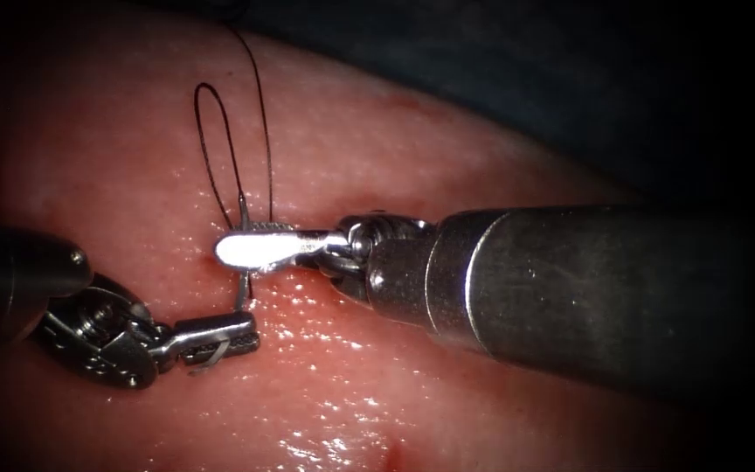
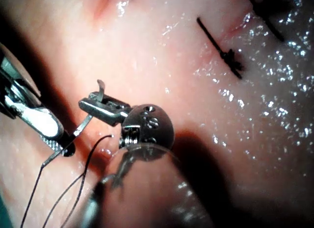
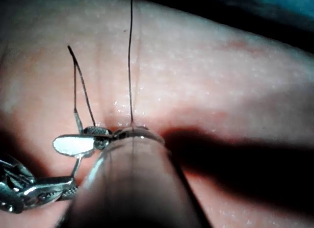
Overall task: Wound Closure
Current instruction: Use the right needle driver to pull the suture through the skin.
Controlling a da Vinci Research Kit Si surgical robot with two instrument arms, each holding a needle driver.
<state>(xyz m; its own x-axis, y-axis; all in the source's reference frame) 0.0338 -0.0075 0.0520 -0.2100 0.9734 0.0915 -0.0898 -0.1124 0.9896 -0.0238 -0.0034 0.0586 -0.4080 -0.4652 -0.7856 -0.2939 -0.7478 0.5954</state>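
Left tool (image 1: 220,339): lower left of the endoscope frame, nearest the lens; jaws clamped on the needle near its pointed end, a short tip showing past the jaws; also seen in the left wrist view (image 2: 100,106) and the right wrist view (image 3: 51,189).

Needle (image 1: 243,284): runs upward from the left tool's jaws, passes the right tool's jaws and ends at its thread end just above them; out of the tissue along the part that shows; whether it touches the surface cannot be told; seen in the left wrist view (image 2: 83,126).

Right tool (image 1: 251,247): shaft enters from the right, jaws at centre left of the endoscope frame, one bright jaw face toward the lens; the needle crosses at the jaws; whether they are closed on it cannot be told; seen in the right wrist view (image 3: 76,143).

Thread (image 1: 220,149): dark strand rising from the needle's upper end, forming a narrow loop toward the upper left of the endoscope frame; a second strand runs on to the top edge.

Tissue (image 1: 447,175): pink, wet and glistening, under both tools; finished dark stitches (image 2: 221,51) lie farther off in the left wrist view.
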